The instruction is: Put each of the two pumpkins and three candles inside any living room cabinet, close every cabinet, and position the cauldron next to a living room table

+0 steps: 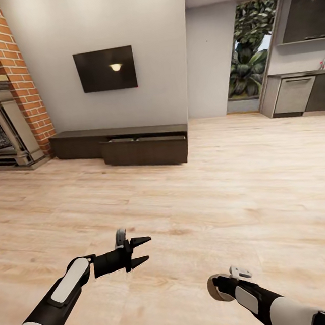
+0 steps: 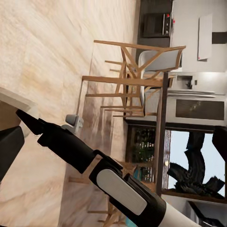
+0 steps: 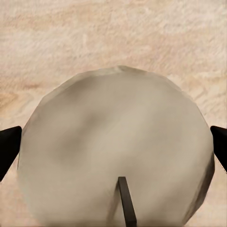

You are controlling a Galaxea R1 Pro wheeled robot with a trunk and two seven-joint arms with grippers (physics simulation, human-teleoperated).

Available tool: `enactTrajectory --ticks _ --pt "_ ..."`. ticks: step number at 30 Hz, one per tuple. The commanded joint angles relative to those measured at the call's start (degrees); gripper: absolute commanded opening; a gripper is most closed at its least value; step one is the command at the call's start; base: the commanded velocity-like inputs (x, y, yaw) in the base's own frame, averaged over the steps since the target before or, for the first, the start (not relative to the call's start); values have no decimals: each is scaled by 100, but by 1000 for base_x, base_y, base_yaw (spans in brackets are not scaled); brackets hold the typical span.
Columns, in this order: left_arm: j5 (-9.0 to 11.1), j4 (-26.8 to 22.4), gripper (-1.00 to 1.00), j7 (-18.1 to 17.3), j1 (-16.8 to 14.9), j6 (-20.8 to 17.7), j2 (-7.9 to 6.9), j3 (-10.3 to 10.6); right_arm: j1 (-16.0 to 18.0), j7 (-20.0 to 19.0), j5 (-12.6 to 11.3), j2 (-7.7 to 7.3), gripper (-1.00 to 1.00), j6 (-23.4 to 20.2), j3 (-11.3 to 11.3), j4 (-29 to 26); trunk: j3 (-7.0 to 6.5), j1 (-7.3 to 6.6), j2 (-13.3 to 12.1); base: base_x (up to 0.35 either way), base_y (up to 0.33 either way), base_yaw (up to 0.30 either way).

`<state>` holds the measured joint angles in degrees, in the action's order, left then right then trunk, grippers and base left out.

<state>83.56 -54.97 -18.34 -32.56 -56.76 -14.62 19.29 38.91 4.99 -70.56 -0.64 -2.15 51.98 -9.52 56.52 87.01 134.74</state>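
Against the far wall of the living room, under the wall-mounted black television [image 1: 105,69], the long, low dark-brown wooden cabinet [image 1: 120,146] stood with one wide drawer front pulled out, so at least that closing step was left to do. The robot faced it from well back across the pale wood-plank floor [image 1: 226,185]. In the right wrist view a stubby tan-beige candle [image 3: 116,151] with a dark wick sat between the right gripper's fingertips [image 3: 9,144], the jaws clamped on its sides. The left gripper [image 1: 139,251] hung over bare floor with its jaws apart and nothing in them. Judging by this, one candle was on its way to the drawer. Whether anything already lay in the drawer could not be told.
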Motion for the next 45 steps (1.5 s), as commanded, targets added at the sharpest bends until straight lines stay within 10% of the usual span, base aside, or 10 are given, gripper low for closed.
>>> enactTrajectory --ticks 1,45 --pt "-40 3 100 -55 -5 5 -1 13 2 46 -23 -6 -100 -23 38 -23 5 2 2 336 0 0" --pt "-41 83 100 -62 -5 5 -2 15 4 47 -25 -26 -100 -23 39 -32 5 2 2 335 51 0"
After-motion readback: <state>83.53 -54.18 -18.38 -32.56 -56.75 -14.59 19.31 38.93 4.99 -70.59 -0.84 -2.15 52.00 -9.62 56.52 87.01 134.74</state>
